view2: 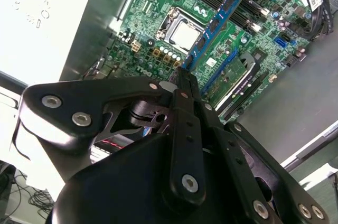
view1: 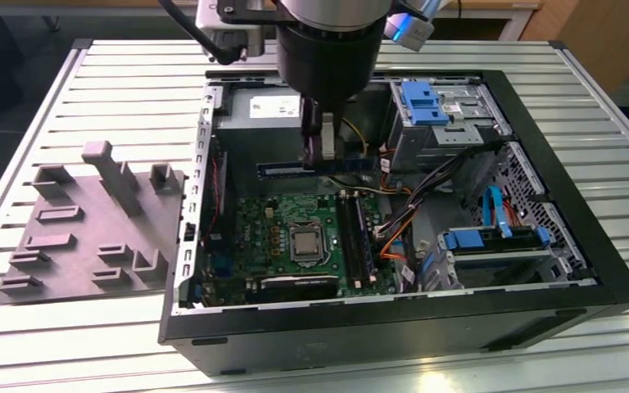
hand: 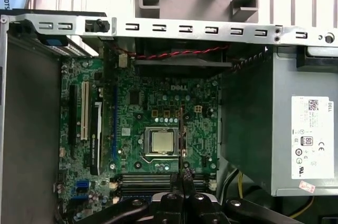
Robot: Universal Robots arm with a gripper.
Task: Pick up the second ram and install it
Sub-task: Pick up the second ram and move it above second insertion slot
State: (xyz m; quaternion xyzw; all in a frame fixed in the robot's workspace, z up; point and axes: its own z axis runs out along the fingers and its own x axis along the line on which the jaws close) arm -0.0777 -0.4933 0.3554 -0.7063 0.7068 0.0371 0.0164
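My gripper (view1: 321,154) hangs inside the open computer case, shut on the second ram (view1: 287,169), a long narrow dark stick held level above the green motherboard (view1: 282,237). In the second wrist view the ram (view2: 214,26) runs out from between the fingertips of the gripper (view2: 182,76) over the board, beside the silver processor socket (view2: 185,34). The first wrist view has the ram (hand: 181,134) edge-on as a thin line above the gripper (hand: 182,175). The long dark memory slots (view1: 354,237) lie on the board toward the exterior view's right, below the stick.
The black case (view1: 402,327) has raised walls all round. A grey power supply (view1: 258,106) sits at the back, and blue drive brackets (view1: 422,102) and orange cables (view1: 400,225) on the exterior view's right. A grey tray with upright posts (view1: 85,237) lies left of the case.
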